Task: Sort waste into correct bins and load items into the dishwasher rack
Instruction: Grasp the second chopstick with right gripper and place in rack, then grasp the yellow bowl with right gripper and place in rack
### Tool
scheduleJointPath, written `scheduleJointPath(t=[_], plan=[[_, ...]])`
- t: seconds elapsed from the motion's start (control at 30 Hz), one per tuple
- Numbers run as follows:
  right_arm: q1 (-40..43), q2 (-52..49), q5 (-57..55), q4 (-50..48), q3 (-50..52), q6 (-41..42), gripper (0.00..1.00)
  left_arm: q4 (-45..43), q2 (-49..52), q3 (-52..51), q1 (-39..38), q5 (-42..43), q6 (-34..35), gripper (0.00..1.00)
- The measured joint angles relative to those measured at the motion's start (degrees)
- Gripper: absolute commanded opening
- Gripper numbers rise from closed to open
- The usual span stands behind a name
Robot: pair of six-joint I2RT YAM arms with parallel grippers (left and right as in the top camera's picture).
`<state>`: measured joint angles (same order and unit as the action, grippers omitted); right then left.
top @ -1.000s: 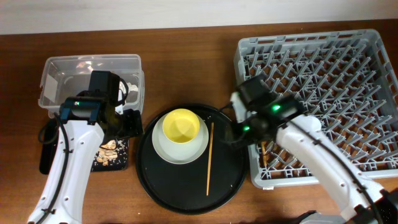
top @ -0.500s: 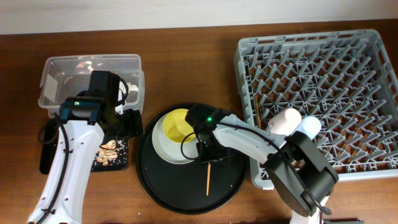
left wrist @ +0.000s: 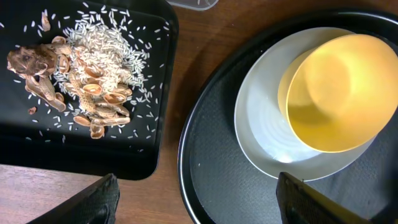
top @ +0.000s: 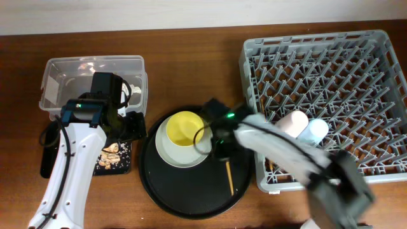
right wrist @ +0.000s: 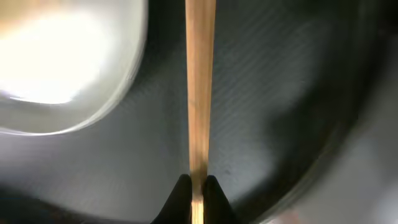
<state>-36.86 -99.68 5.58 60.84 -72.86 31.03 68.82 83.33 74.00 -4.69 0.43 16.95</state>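
Observation:
A brown chopstick is held up over the round black tray, and my right gripper is shut near its middle. In the right wrist view the chopstick runs straight up from my pinching fingertips. The yellow bowl sits on the pale plate. A pink cup and a light-blue cup lie in the grey dishwasher rack. My left gripper hangs open over the gap between the round tray and the shallow black bin, which holds food scraps.
The clear tub at the back left holds white tissue. The right arm is blurred and stretches from the rack's front left corner over the round tray. In the left wrist view the bowl and plate fill the right side.
My right arm has swung from the rack to the round tray and shut on the chopstick, which is now lifted and further right. The left arm has not moved.

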Motion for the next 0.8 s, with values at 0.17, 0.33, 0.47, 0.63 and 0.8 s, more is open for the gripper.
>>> scheduleJointPath(t=[0.17, 0.33, 0.47, 0.63, 0.8], plan=[[12.50, 15.13, -2.45, 6.05, -3.54, -8.74, 0.04, 0.02, 0.00, 0.00, 0.00, 0.00, 0.00, 0.80], [21.40, 11.10, -4.15, 6.36, -3.41, -19.21, 0.29, 0.00, 0.00, 0.00, 0.00, 0.00, 0.00, 0.80], [21.94, 8.07, -4.28, 4.04, -3.21, -23.80, 0.47, 0.00, 0.02, 0.00, 0.00, 0.22, 0.00, 0.80], [21.88, 9.20, 1.49, 3.61, -6.67, -24.39, 0.47, 0.15, 0.00, 0.00, 0.00, -0.76, 0.00, 0.84], [15.04, 10.01, 7.89, -3.58, -8.37, -24.39, 0.47, 1.92, 0.02, 0.00, 0.00, -6.34, 4.17, 0.85]])
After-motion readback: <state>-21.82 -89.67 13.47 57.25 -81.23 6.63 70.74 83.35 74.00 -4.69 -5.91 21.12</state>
